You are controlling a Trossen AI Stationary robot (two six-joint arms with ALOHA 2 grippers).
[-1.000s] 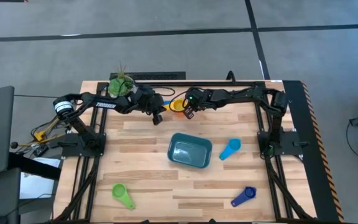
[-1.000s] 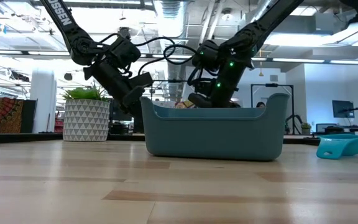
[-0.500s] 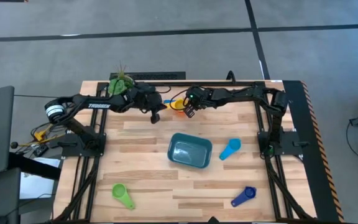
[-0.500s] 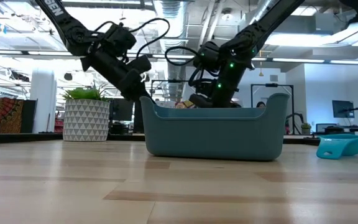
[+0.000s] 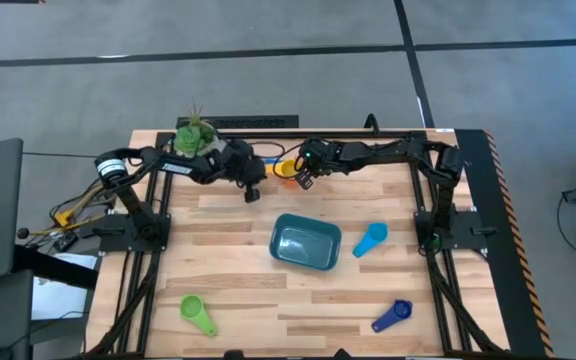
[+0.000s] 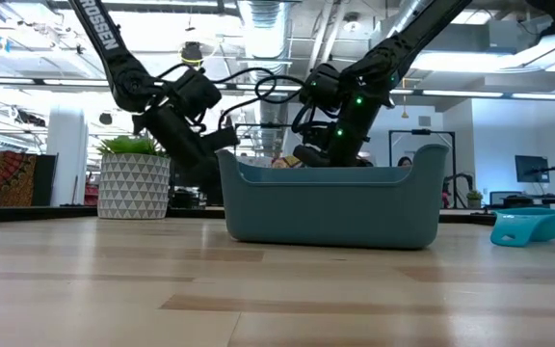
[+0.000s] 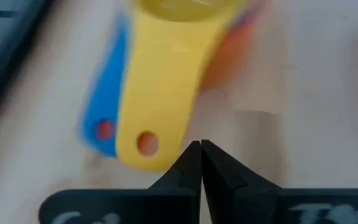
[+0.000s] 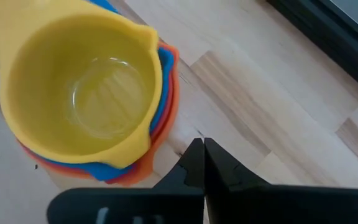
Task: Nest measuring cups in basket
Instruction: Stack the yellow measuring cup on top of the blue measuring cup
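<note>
A nested stack of measuring cups (image 5: 284, 168), yellow on top of blue and orange, rests on the table near the far edge. In the right wrist view the stack (image 8: 86, 93) is seen from above. In the left wrist view its yellow handle (image 7: 160, 81) lies over a blue handle (image 7: 104, 106). My left gripper (image 5: 253, 183) is shut, on the left side of the stack by the handle ends. My right gripper (image 5: 303, 178) is shut, just right of the stack, apart from its orange rim (image 8: 166, 134). The teal basket (image 5: 306, 243) stands mid-table, with nothing in it. My left gripper (image 7: 201, 152) has its shut fingertips right beside the free end of the yellow handle (image 7: 151, 158), coming along the handle from the table's left. I cannot tell whether they touch it.
A light blue cup (image 5: 370, 238) lies right of the basket, a dark blue cup (image 5: 392, 315) near the right front corner, and a green cup (image 5: 197, 314) near the left front. A potted plant (image 5: 194, 135) stands at the far edge, behind my left arm.
My left gripper rose from beside the stack, then came down a little lower than before by the handle ends, still shut. The stack has not moved.
</note>
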